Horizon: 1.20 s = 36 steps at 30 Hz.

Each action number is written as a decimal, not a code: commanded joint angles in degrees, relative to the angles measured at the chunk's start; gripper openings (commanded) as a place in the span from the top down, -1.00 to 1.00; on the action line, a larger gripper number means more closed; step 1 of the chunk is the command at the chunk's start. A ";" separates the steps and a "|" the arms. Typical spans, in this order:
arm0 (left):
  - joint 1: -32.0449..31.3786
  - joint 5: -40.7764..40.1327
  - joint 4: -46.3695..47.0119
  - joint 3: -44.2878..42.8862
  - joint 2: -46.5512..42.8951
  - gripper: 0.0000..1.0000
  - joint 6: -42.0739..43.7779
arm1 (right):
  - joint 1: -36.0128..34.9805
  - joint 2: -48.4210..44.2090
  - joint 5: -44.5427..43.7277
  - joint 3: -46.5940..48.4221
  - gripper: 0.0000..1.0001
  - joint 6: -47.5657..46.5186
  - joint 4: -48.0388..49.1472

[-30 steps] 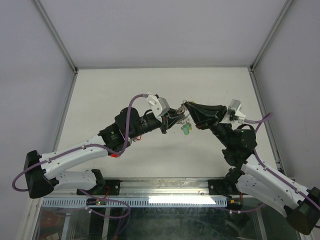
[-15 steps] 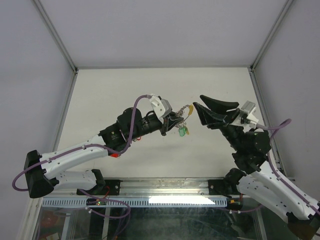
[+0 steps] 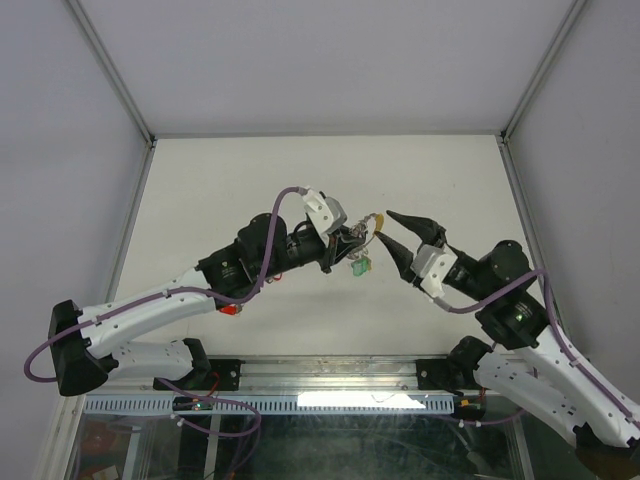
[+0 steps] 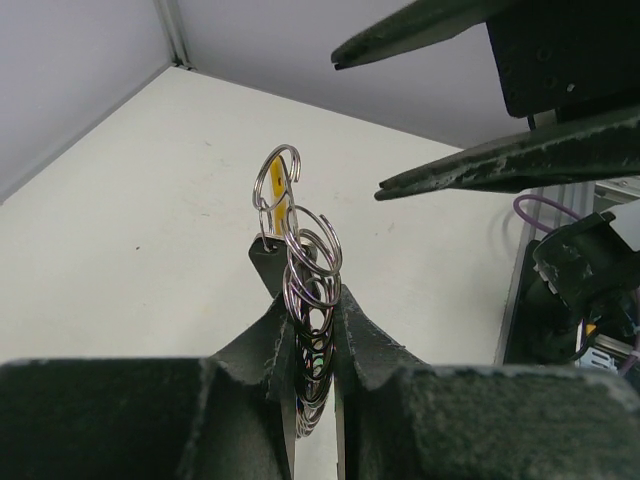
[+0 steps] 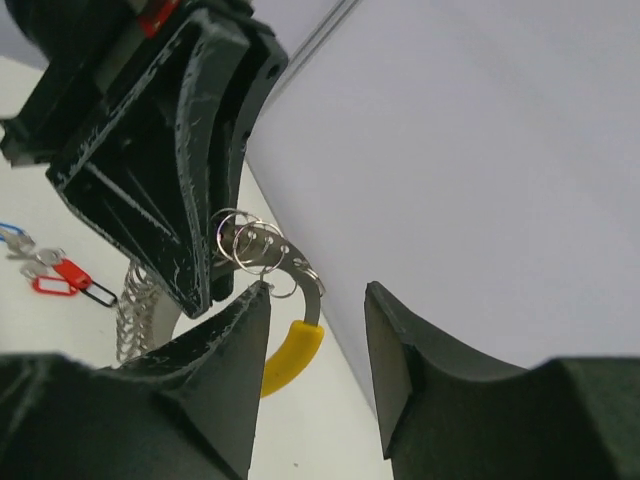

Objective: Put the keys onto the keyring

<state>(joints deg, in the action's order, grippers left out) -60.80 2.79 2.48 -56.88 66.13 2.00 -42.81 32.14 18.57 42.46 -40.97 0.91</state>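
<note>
While both arms lean inward above the white desk (image 3: 200,190), the left arm (image 3: 170,300) stretches forward, its claw (image 3: 352,243) clamped on the keyring (image 4: 312,268), held aloft between them. The right arm (image 3: 520,335) bends toward it, claw (image 3: 386,228) parted just beside the ring. Keys (image 3: 360,266) with yellow and green tags hang from it; a red-tagged key (image 5: 60,275) lies on the desk.
</note>
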 commanded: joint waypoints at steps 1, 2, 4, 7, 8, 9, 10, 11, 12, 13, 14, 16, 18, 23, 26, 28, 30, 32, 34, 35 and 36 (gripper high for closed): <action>-0.32 -2.66 1.31 -4.53 -0.53 1.00 -1.96 | -1.50 0.15 1.07 0.57 0.08 -16.69 -1.41; -0.29 -2.99 0.77 -5.03 -0.38 1.00 -2.23 | -1.69 0.43 0.50 0.46 0.08 -18.40 -1.31; -0.32 -3.80 -0.16 -6.03 -0.06 1.00 -2.78 | -2.17 0.87 -0.39 0.08 0.08 -22.02 -0.57; -0.30 -4.85 -0.94 -6.98 0.13 1.00 -3.68 | -2.68 1.72 -1.78 -0.27 0.08 -25.70 1.28; -0.29 -4.97 -1.05 -7.25 0.22 1.00 -3.96 | -2.95 2.22 -2.11 -0.40 0.08 -26.43 2.12; -0.29 -4.98 -1.09 -7.49 0.36 1.00 -4.16 | -3.24 2.49 -2.54 -0.54 0.08 -27.09 3.62; -0.29 -4.98 -1.22 -7.72 0.54 1.00 -4.36 | -3.53 2.91 -3.06 -0.75 0.08 -27.92 4.46; -0.29 -4.91 -1.31 -7.86 0.64 1.00 -4.49 | -3.98 3.31 -3.81 -0.78 0.08 -28.54 5.03; -0.29 -4.85 -1.33 -7.97 0.79 1.00 -4.67 | -4.44 3.77 -4.42 -0.75 0.08 -29.11 5.55; -0.29 -4.81 -1.40 -7.98 0.88 1.00 -4.73 | -4.78 4.18 -5.10 -0.89 0.08 -29.42 6.49; -0.33 -4.73 -1.36 -8.03 0.91 1.00 -4.80 | -5.01 4.40 -5.62 -1.03 0.09 -29.58 7.36; -0.31 -4.72 -1.40 -8.05 0.93 1.00 -4.97 | -5.45 4.94 -6.10 -1.06 0.11 -29.76 8.43; -0.29 -4.72 -1.34 -8.06 0.98 1.00 -5.04 | -5.90 5.40 -6.59 -1.14 0.12 -30.02 9.15; -0.31 -4.63 -1.50 -8.24 0.98 1.00 -5.00 | -6.71 5.70 -7.31 -1.60 0.11 -30.91 9.64; -0.29 -4.59 -1.60 -8.20 0.92 1.00 -5.14 | -7.00 5.63 -7.88 -1.84 0.11 -31.91 9.06; -0.30 -4.55 -1.60 -8.07 0.93 1.00 -5.14 | -7.11 5.61 -8.10 -1.85 0.13 -32.06 8.67; -0.29 -4.50 -1.60 -8.06 0.93 1.00 -5.18 | -7.27 5.57 -8.11 -1.85 0.17 -32.07 8.61; -0.29 -4.36 -1.62 -8.11 0.92 1.00 -5.10 | -7.44 5.61 -8.24 -1.77 0.24 -31.99 8.62; -0.33 -4.39 -1.60 -8.08 0.89 1.00 -5.14 | -7.64 5.41 -8.25 -1.76 0.36 -31.78 8.80; -0.29 -4.45 -1.60 -8.03 0.85 1.00 -5.15 | -7.69 5.31 -8.10 -1.76 0.40 -31.60 8.90; -0.29 -4.46 -1.65 -7.99 0.85 1.00 -5.16 | -7.72 5.20 -7.92 -1.76 0.45 -31.36 8.92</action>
<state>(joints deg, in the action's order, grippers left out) -60.77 -1.43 -2.09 -62.13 67.51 -2.39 -50.00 38.09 11.55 40.42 -72.42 6.83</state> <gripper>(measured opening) 0.114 0.312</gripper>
